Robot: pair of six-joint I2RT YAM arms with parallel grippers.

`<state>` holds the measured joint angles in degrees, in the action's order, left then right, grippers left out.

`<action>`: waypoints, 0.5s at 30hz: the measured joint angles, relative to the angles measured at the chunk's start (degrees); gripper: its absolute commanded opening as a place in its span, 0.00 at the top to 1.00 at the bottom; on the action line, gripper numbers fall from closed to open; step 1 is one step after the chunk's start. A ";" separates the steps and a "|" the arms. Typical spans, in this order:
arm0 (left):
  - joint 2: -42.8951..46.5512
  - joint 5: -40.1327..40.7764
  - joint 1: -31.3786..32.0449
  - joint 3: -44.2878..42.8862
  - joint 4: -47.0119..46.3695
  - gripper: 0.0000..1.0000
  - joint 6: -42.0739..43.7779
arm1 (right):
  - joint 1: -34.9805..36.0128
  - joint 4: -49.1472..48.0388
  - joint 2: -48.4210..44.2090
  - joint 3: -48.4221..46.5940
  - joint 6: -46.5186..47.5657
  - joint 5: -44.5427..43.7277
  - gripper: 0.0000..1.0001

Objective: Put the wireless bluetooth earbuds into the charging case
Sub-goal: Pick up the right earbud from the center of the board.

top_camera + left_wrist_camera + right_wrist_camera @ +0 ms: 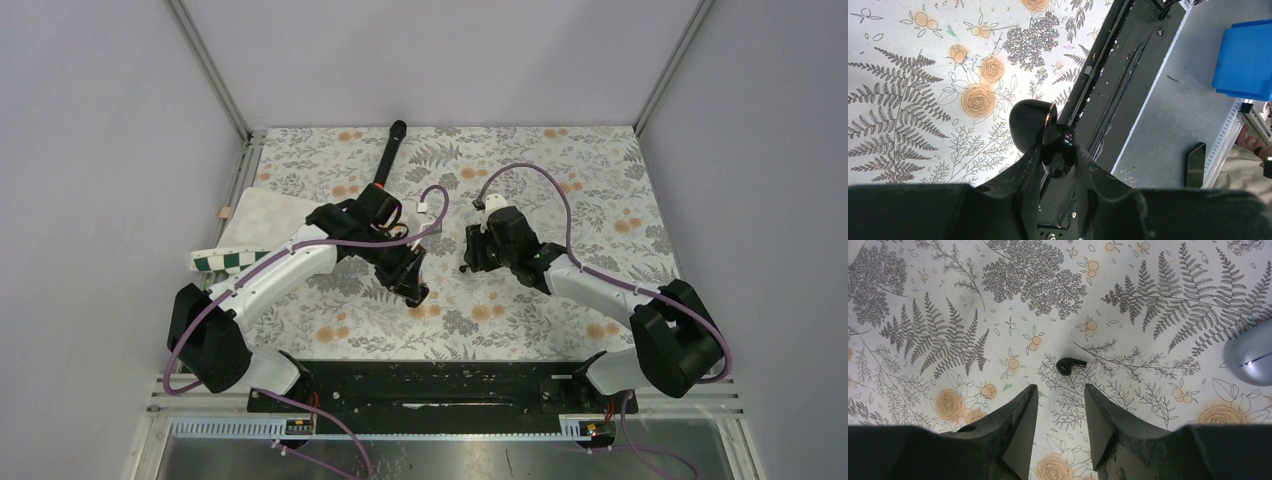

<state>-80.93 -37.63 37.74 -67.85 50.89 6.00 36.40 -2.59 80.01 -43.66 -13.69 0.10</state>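
The left end effector (1058, 159) is pinching the charging case (1059, 152), its matte, scuffed black fingers (1030, 165) pressing in on either side of the glossy shell. The case is showing as a smooth, rounded black pebble catching bright highlights. Its hinged lid (1030, 122) is standing open, domed and dark, with a thin coppery glint along its rim. In the top view the case is sitting at that end effector near the middle of the surface (948, 315), a pale covering printed with grey ferns and orange roses. The case is hanging well above the covering. Over on the right, the right end effector (1060, 390) is hovering with its two wedge-shaped black fingers spread and nothing between them. Just beyond its fingertips one earbud (1066, 365) is lying on the print: a tiny black bean with a short stem pointing right and a faint reddish spot on its body. A smooth grey rounded object (1250, 357) is showing at the right edge of that wrist view.
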 measured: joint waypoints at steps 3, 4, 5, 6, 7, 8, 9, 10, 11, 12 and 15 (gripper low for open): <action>0.00 -0.15 -0.39 0.00 0.00 1.00 -0.57 | 0.66 1.42 1.29 -1.36 1.33 0.20 0.50; 0.00 -0.35 -0.61 0.02 0.00 1.00 -0.96 | 1.01 2.05 1.79 -1.77 1.70 0.26 0.49; 0.00 -0.68 -0.96 0.09 -0.02 1.00 -1.36 | 1.60 3.08 2.80 -2.43 2.29 0.48 0.49; -0.02 -0.85 -1.36 0.17 -0.02 1.00 -1.64 | 1.77 3.23 3.06 -2.56 2.38 0.55 0.48; -0.02 -1.16 -1.97 0.44 -0.15 1.00 -2.10 | 2.23 4.28 4.00 -3.19 2.71 0.66 0.48; -0.02 -1.22 -2.45 0.68 -0.13 1.00 -2.58 | 2.64 5.11 5.27 -3.98 2.99 0.70 0.48; -0.02 -1.29 -2.86 0.94 -0.20 1.00 -2.89 | 2.91 5.46 6.23 -4.50 3.15 0.68 0.48; -0.04 -1.36 -3.32 1.14 -0.13 1.00 -3.17 | 3.13 5.88 7.26 -5.11 3.39 0.68 0.48; -0.04 -1.40 -3.72 1.25 -0.17 1.00 -3.43 | 3.32 6.10 8.20 -5.60 3.54 0.66 0.48; -0.04 -1.40 -4.00 1.27 -0.15 1.00 -3.63 | 3.45 6.43 9.22 -6.08 3.74 0.66 0.48; -0.04 -1.49 -4.37 1.27 -0.44 1.00 -4.26 | 3.56 7.23 11.58 -7.32 4.48 0.44 0.48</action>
<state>-80.97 -39.11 33.36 -66.59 50.46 1.74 39.97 4.64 91.59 -50.98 -9.21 0.54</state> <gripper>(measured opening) 0.262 0.522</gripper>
